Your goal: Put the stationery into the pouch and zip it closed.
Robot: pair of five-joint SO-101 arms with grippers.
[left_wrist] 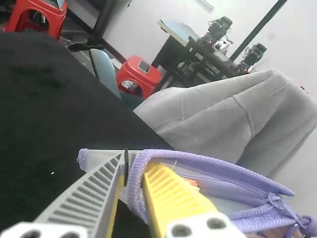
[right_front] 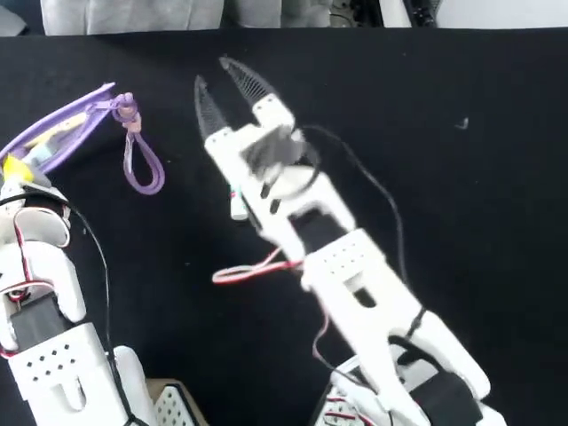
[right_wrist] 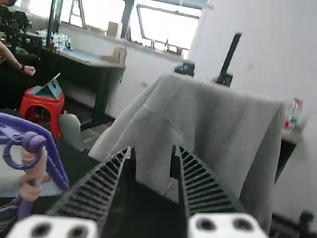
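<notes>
One pouch [right_front: 71, 120] end hides under left gripper [right_front: 18, 173]

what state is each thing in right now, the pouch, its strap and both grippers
pouch: unzipped and gaping, something yellow inside, one lip pinched
left gripper: shut on the pouch's lip
right gripper: open, empty, to the side of the pouch
strap: loose loop hanging in the air, joined to the pouch's end

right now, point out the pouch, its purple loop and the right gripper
pouch [right_front: 62, 129], high view, its open mouth
purple loop [right_front: 149, 189], high view, bottom bend
right gripper [right_front: 211, 71], high view, between fingertips
</notes>
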